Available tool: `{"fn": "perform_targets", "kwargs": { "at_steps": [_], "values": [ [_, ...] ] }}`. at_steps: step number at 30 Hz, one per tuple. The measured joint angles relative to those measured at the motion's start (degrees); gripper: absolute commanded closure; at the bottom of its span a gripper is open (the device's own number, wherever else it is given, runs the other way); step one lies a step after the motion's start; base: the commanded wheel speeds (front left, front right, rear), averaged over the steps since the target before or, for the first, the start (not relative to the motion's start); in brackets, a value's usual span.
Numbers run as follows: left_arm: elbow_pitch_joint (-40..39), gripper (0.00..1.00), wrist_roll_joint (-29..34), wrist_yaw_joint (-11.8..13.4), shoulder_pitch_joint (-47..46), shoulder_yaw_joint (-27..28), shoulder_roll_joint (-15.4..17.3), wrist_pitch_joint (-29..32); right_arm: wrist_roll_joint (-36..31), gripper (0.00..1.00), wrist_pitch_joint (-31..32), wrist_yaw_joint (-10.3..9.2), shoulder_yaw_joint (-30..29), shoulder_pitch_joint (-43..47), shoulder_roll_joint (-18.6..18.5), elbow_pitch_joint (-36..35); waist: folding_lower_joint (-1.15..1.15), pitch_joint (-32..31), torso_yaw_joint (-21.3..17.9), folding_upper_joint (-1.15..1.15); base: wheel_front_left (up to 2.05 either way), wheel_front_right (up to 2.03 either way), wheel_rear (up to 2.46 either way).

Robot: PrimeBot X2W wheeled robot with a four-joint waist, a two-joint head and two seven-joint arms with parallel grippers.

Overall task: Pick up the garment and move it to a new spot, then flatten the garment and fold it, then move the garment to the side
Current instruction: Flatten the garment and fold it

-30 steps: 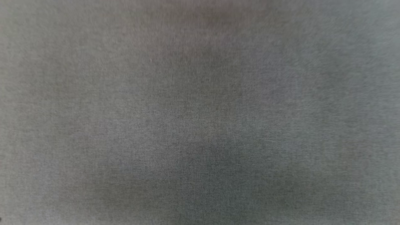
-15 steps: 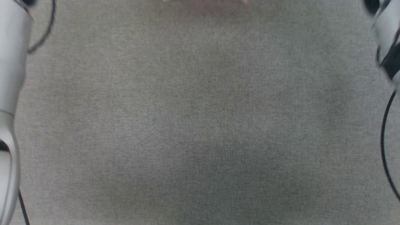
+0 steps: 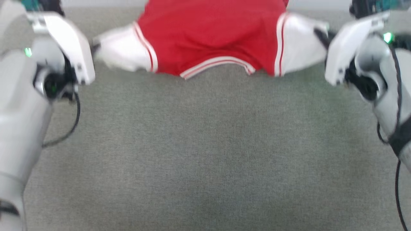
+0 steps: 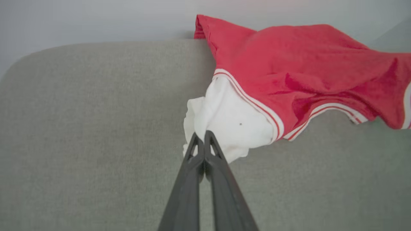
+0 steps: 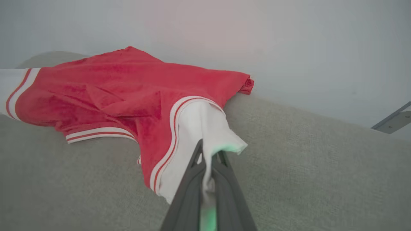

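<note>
The garment (image 3: 212,35), a red shirt with white sleeves and striped trim, lies stretched across the far part of the grey cloth surface (image 3: 205,144), its collar toward me. My left gripper (image 3: 93,48) is shut on the left white sleeve, as the left wrist view also has it, the left gripper (image 4: 201,136) pinching the sleeve's bunched end. My right gripper (image 3: 319,32) is shut on the right white sleeve; in the right wrist view the cloth runs between the fingers of the right gripper (image 5: 208,150). The red body (image 5: 112,86) sags in folds and reaches the surface's far edge.
A pale wall (image 5: 289,48) rises just behind the surface's rounded far edge. A grey metal bracket (image 5: 393,120) sticks out at the right. Black cables (image 3: 72,125) hang from both forearms. Bare grey cloth spreads wide on my side of the garment.
The head view has shifted: it held blurred grey cloth, then the forearms at its edges, and now takes in the garment and both grippers at the top.
</note>
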Motion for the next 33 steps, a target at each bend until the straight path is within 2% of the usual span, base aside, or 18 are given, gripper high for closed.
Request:
{"fn": "perform_targets", "kwargs": {
  "at_steps": [5, 9, 16, 17, 18, 21, 24, 28, 33],
  "values": [
    [-7.0, 1.0, -1.7, 1.0, 8.0, -0.2, 3.6, 3.2, 4.0, 1.0, 6.4, 0.0, -0.1, 8.3, -4.6, -7.4, 0.0, -3.0, 0.4, 0.0, 0.0, 0.0, 0.0],
    [-16.3, 1.0, -3.8, 4.6, 15.9, 0.1, 7.3, 5.0, 6.3, 1.0, 12.2, 0.0, -1.2, 15.3, -8.2, -14.3, 0.0, -4.5, 0.6, 0.0, 0.0, 0.0, 0.0],
    [-38.5, 1.0, -7.5, 15.1, 31.7, 1.5, 15.3, 7.7, 8.3, 1.0, 21.3, -0.01, -6.3, 28.7, -13.0, -26.5, 0.0, -5.6, 0.8, 0.0, 0.0, 0.0, 0.0],
    [-41.2, 1.0, -8.2, 16.8, 34.0, 1.9, 16.3, 8.0, 8.4, 1.0, 22.6, 0.0, -7.3, 30.7, -13.5, -28.1, 0.0, -5.6, 0.8, 0.0, 0.0, 0.0, 0.0],
    [-41.2, 1.0, -8.2, 16.8, 34.0, 1.9, 16.3, 8.0, 8.4, 1.0, 22.6, 0.0, -7.3, 30.7, -13.5, -28.1, 0.0, -5.6, 0.8, 0.0, 0.0, 0.0, 0.0],
    [-49.7, 1.0, -9.3, 21.7, 40.0, 2.4, 19.8, 8.9, 8.6, 1.0, 27.1, -0.01, -11.0, 36.8, -14.5, -32.5, 0.0, -5.5, 1.0, 0.0, 0.0, 0.0, 0.0],
    [-56.2, 1.0, -11.1, 25.9, 45.1, 2.9, 22.6, 9.8, 7.9, 1.0, 32.0, -0.01, -14.8, 43.4, -14.6, -36.8, 0.0, -5.3, 1.1, 0.0, 0.0, 0.0, 0.0],
    [-62.2, 1.0, -12.1, 29.9, 50.7, 3.1, 25.2, 9.9, 5.2, 1.0, 37.5, 0.0, -21.0, 51.3, -13.1, -42.6, 0.0, -4.9, 1.1, 0.0, 0.0, 0.0, 0.0],
    [-65.2, 1.0, -13.0, 32.0, 55.2, 2.5, 26.0, 9.3, 0.8, 1.0, 42.4, -0.01, -28.0, 59.5, -8.3, -48.5, 0.0, -4.4, 1.4, 0.0, 0.0, 0.0, 0.0]
  ]
}}
